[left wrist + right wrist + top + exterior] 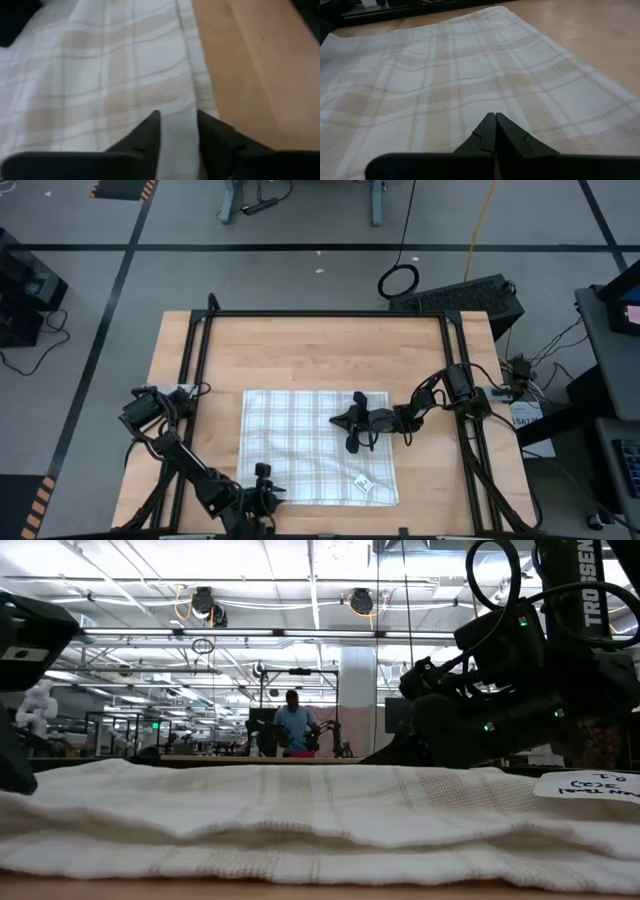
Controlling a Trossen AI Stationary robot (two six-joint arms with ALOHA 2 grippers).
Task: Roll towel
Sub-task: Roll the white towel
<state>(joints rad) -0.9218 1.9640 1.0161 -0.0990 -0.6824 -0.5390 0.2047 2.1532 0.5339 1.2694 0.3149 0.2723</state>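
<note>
"TROSSEN" read on an arm (590, 590), tag (364, 484) handwritten on towel (300, 440), left gripper (177, 127) parted over its edge, right gripper (495, 125) closed

I am wearing matte black arms (190, 470) trailing looped black cables, white TROSSEN lettering (600, 585), and seemingly green indicator lights (520, 623).

Thin white cloth towel (300, 445) showed faint grey-beige plaid check, small white tag (364, 485) with dark print. Light-brown wooden worktop (320, 350) had black metal frame rails (325, 314). Both arms dark; left tool (177, 132) and right tool (495, 131) black.
</note>
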